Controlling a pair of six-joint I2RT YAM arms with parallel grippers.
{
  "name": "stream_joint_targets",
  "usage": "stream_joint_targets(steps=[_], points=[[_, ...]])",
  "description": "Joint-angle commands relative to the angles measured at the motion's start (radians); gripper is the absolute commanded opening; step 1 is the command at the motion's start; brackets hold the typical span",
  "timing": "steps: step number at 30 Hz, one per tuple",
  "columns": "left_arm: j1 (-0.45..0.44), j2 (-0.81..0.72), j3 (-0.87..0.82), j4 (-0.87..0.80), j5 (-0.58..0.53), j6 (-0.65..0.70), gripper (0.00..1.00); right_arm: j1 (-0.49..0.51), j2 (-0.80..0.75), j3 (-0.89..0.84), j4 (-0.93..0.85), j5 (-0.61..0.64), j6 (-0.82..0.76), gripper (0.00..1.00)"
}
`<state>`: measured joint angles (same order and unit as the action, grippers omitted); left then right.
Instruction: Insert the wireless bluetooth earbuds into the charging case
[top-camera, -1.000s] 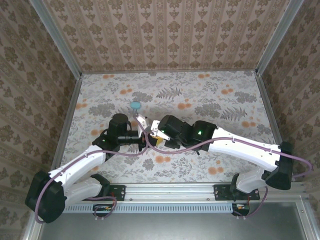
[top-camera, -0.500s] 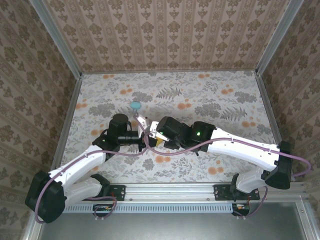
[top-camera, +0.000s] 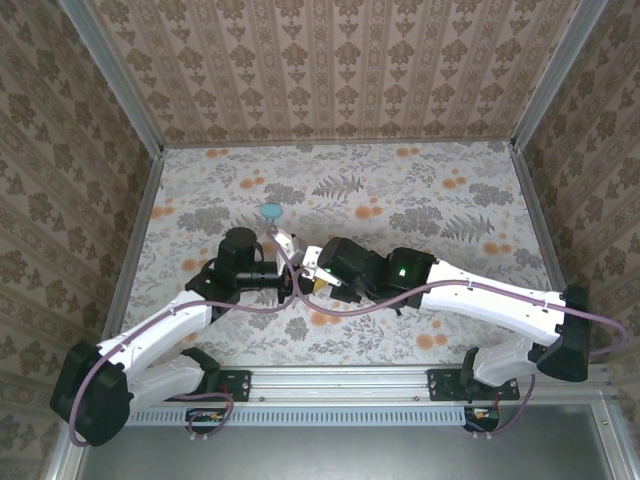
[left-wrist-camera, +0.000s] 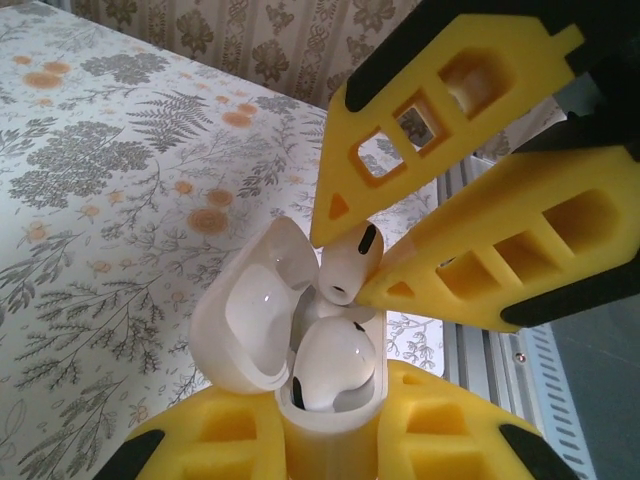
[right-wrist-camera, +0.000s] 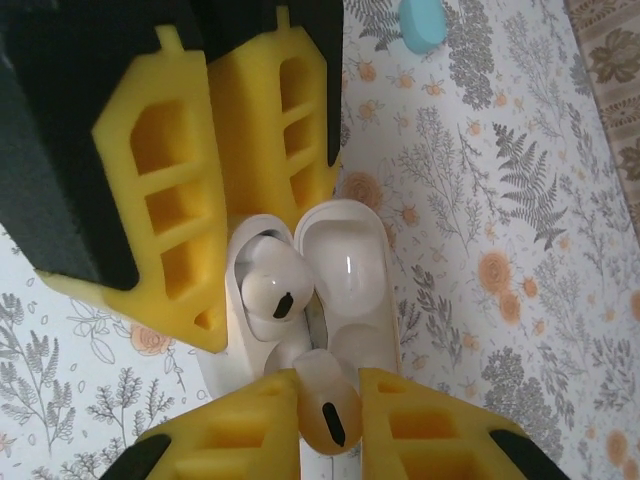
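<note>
My left gripper is shut on the white charging case, which it holds upright with the lid swung open. One white earbud sits in its slot in the case. My right gripper is shut on a second white earbud. In the left wrist view this earbud hangs stem down just above the empty slot, touching the case's rim. In the top view both grippers meet mid-table, the left gripper beside the right gripper. No teal buds are in view.
A small teal case lies on the floral table just beyond the grippers, and the same teal case is at the top edge of the right wrist view. Patterned walls enclose the table on three sides.
The right arm's forearm has shifted slightly toward the near edge. Both grippers stay together at the case.
</note>
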<state>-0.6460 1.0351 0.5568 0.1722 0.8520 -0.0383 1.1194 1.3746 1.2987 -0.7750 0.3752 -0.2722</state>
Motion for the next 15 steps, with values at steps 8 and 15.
stream_joint_targets(steps=[8,15], points=[[0.000,-0.018,0.018,0.095,-0.002,-0.015,0.00,0.008,-0.019,-0.015,0.000,-0.123,0.048,0.27],[0.000,-0.026,0.015,0.091,-0.006,-0.016,0.00,0.008,-0.038,0.000,0.005,-0.115,0.052,0.43]])
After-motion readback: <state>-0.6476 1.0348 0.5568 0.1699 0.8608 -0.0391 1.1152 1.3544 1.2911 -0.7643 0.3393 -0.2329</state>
